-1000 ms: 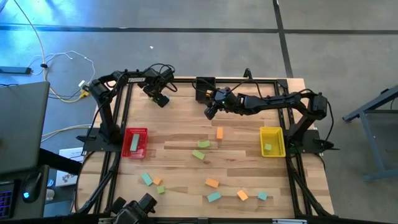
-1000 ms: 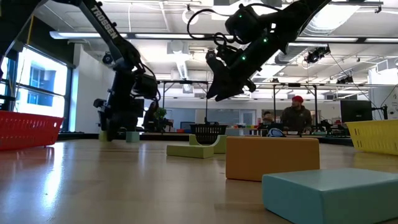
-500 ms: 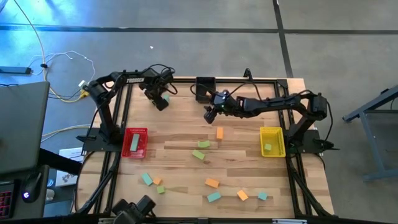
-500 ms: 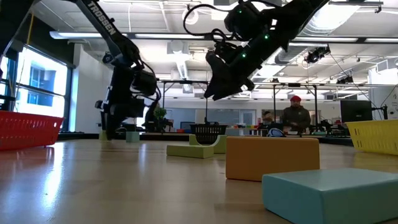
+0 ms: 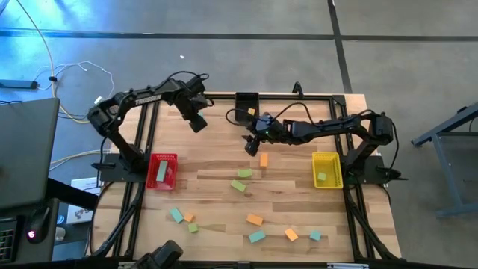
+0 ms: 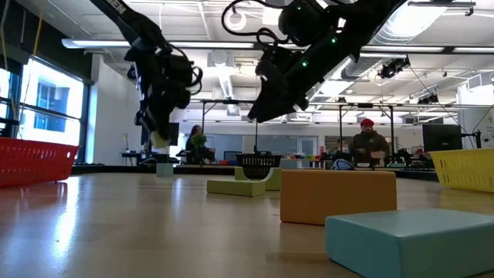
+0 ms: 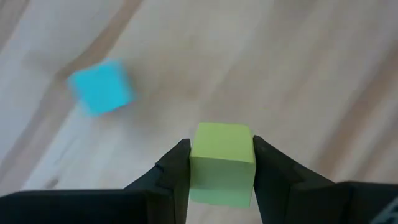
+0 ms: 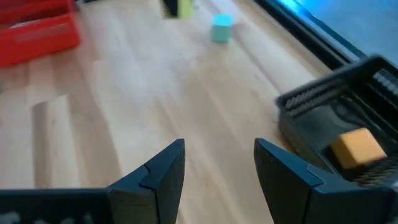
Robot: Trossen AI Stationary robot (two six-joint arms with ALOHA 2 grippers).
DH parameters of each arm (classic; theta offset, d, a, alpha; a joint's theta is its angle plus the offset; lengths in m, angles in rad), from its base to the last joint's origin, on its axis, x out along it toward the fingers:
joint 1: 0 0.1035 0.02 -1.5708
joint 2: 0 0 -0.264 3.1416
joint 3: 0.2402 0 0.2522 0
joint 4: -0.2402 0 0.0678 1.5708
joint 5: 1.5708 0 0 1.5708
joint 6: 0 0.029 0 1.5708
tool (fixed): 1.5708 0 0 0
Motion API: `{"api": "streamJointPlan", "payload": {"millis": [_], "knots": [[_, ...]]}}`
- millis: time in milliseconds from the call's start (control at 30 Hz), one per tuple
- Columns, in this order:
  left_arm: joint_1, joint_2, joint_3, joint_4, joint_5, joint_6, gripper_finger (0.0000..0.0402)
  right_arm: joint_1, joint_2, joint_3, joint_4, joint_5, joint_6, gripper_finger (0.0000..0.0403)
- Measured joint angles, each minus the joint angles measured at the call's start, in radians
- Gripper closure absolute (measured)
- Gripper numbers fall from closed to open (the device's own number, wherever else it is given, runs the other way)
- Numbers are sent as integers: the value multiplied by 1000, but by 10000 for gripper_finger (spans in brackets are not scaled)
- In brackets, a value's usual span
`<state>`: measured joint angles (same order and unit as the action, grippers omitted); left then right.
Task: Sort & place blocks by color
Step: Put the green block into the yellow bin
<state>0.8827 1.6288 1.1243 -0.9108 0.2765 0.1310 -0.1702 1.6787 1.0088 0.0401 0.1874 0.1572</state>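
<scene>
From above, the left pincer (image 5: 198, 121) hangs over the desk's (image 5: 216, 175) far-left part, with the yellow bin (image 5: 326, 169) off toward four o'clock and the right pincer (image 5: 252, 143) hovering above the orange block (image 5: 264, 159). At desk height, the left pincer (image 6: 160, 137) is raised. Its wrist camera shows it pinching a yellow-green block (image 7: 221, 163), a teal block (image 7: 101, 87) lying below. The right wrist camera shows spread, empty fingers (image 8: 163, 169).
</scene>
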Motion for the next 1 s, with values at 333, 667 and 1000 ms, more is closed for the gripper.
{"api": "streamJointPlan", "payload": {"millis": [333, 667, 1000], "knots": [[0, -107, 0, 64, 397, 30, 294, 73, 0, 0, 123, -5, -196, 224], [-1, -122, 1, 206, 732, -42, 294, 146, 0, 0, 284, 58, -521, 224], [-23, -122, 1, 352, 841, -151, 294, 204, 0, 0, 420, 209, -747, 224]]}}
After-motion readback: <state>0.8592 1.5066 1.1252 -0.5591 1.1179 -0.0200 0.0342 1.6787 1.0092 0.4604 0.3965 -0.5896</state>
